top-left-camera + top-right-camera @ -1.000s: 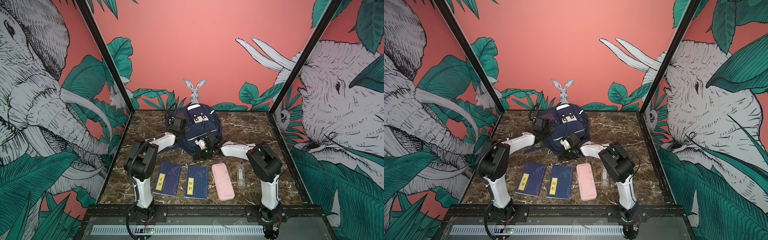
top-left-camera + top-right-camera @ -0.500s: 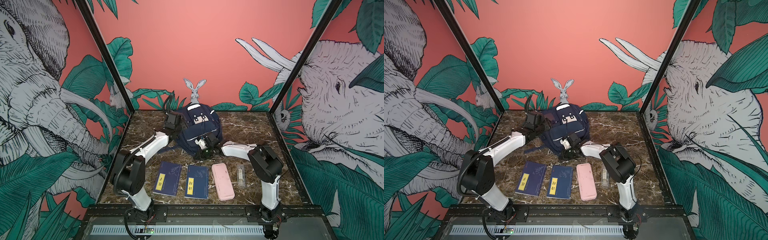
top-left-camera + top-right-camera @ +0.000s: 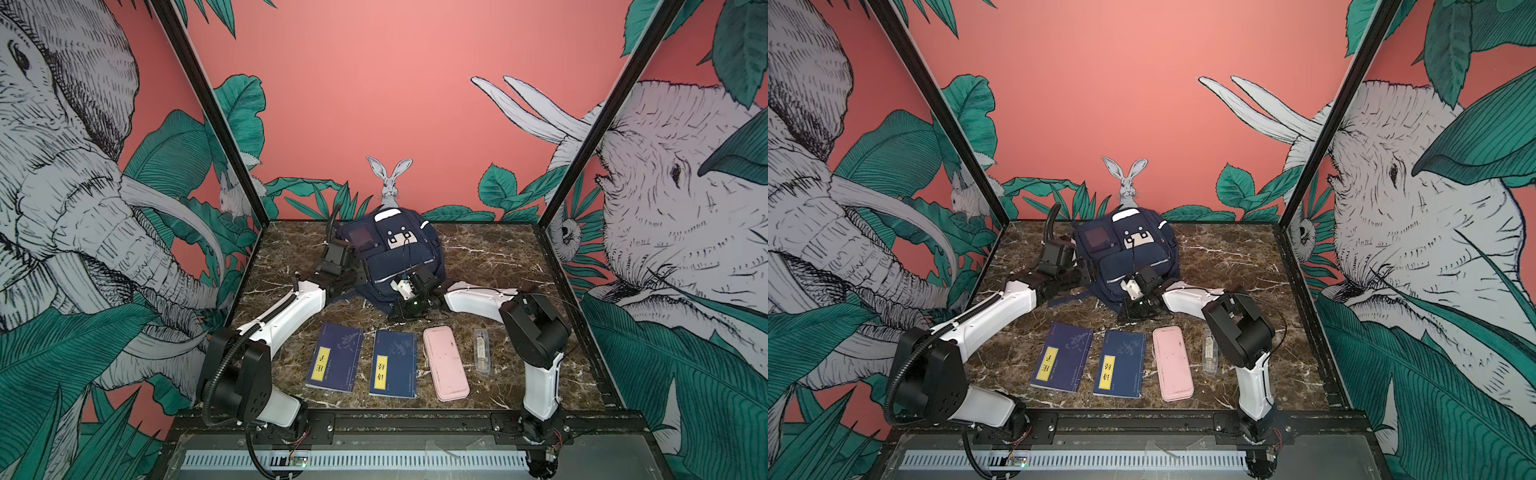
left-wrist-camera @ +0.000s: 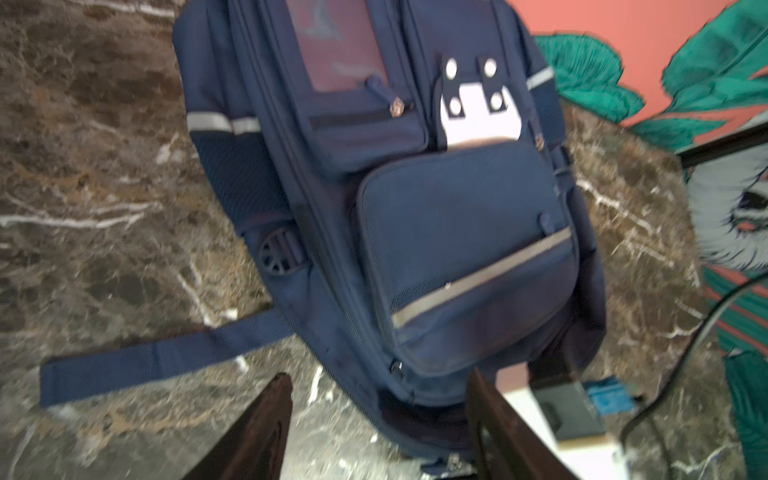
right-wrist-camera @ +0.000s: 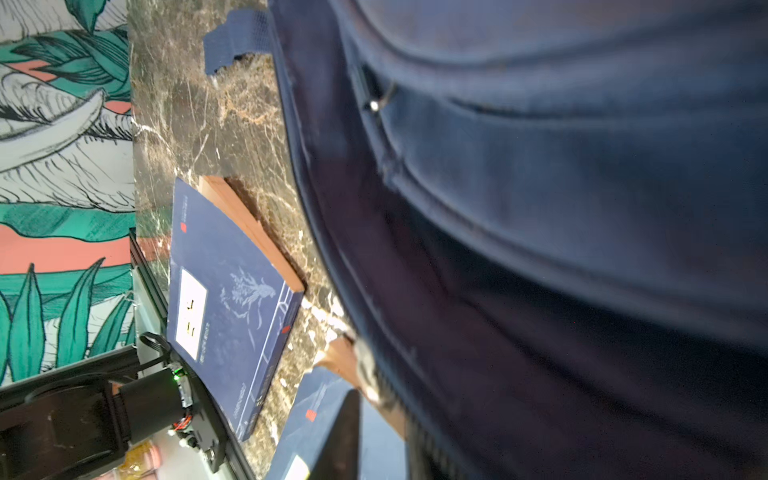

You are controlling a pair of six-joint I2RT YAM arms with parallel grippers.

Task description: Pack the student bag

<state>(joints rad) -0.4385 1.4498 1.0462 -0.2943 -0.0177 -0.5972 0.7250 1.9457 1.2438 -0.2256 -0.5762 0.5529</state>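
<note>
Your left hand [image 4: 378,376] is spread wide and empty, aimed at the bottom corner of the student bag [image 4: 457,257], beside its loose webbing strap [image 4: 166,357]. Your right hand [image 3: 409,307] sits close against the bag's bottom edge, and the views don't show whether it pinches any cloth. The bag lies front-up on the marbled counter [image 3: 490,257]. It is soft, slumping woven fabric, likely bulky but limp, so grip a seam ridge or zipper pull, not flat cloth. Stiff navy books [image 3: 334,357] and a smooth pink case [image 3: 445,363] lie just in front of the bag.
</note>
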